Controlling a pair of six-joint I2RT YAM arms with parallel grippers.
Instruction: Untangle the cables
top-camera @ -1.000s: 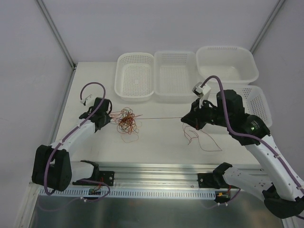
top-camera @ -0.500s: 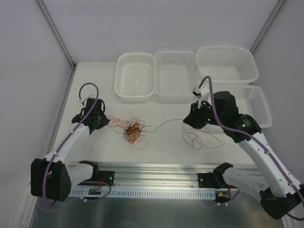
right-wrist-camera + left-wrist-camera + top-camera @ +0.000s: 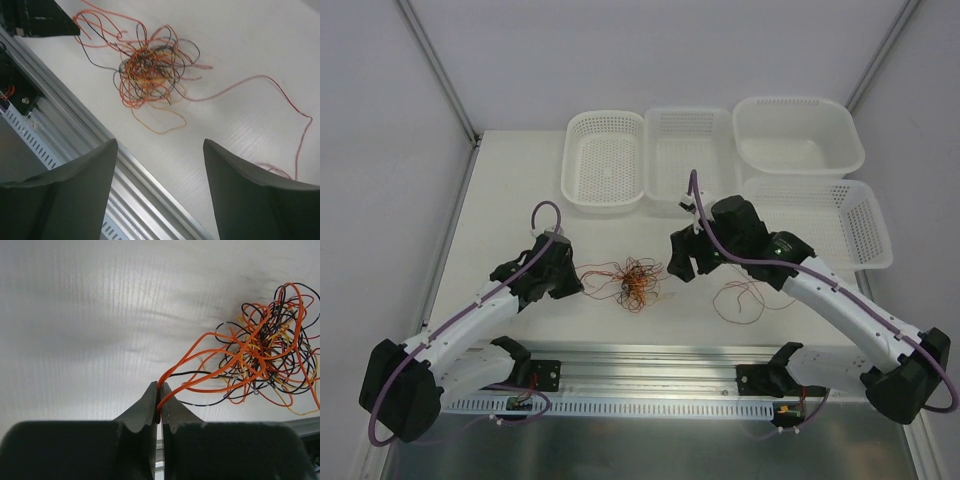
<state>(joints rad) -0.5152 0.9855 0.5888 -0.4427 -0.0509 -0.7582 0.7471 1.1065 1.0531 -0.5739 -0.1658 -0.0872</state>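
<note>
The cables (image 3: 636, 281) lie as a small knotted clump of orange, red and black wires mid-table, between the two arms. My left gripper (image 3: 574, 283) sits just left of the clump. In the left wrist view it (image 3: 160, 388) is shut on an orange strand (image 3: 210, 342) that runs to the clump (image 3: 272, 357). My right gripper (image 3: 678, 264) hovers just right of the clump and stands open with nothing between its fingers (image 3: 160, 145); the clump (image 3: 150, 70) lies ahead of it. A loose red strand (image 3: 748, 298) lies right of it on the table, and also shows as a thin red line (image 3: 260, 80).
Three white baskets (image 3: 604, 160), (image 3: 688, 158), (image 3: 798, 135) line the far edge, and a fourth (image 3: 855, 225) stands at the right. A metal rail (image 3: 650, 360) runs along the near edge, close to the right gripper (image 3: 75, 125).
My right gripper has opened, let go of the red strand it was pulling taut, and moved left to the clump. The left arm swung right and nearer, and the clump shifted right.
</note>
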